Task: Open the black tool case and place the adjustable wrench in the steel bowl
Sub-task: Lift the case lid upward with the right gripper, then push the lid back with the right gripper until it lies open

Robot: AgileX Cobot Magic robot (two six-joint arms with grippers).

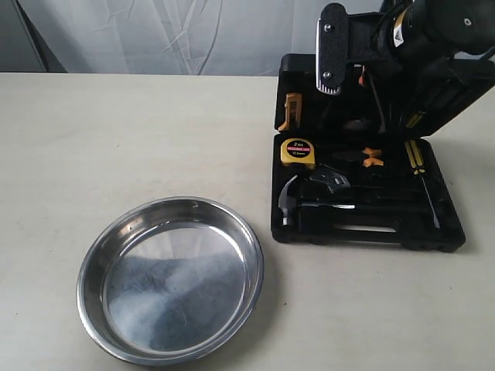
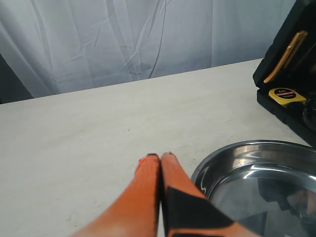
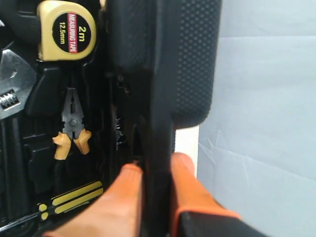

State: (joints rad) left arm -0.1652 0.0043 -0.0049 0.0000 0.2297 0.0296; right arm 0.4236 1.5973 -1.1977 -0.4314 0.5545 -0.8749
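Observation:
The black tool case [image 1: 367,236] lies open on the table with its lid [image 1: 456,93] standing upright. My right gripper [image 3: 157,163] is shut on the lid's edge, one orange finger on each side. The adjustable wrench [image 1: 334,180] rests in the case tray, its silver head [image 3: 12,89] beside the hammer and its black handle running right. The steel bowl [image 1: 251,247] sits empty to the case's front left. My left gripper [image 2: 160,157] is shut on nothing, well above the table; the exterior view does not show it.
In the tray lie a yellow tape measure [image 1: 298,152], a silver-headed claw hammer [image 1: 292,193], orange-handled pliers [image 1: 371,158] and a yellow-and-black screwdriver [image 1: 416,158]. A yellow tool [image 1: 292,110] hangs in the lid. A white curtain [image 2: 148,34] backs the table.

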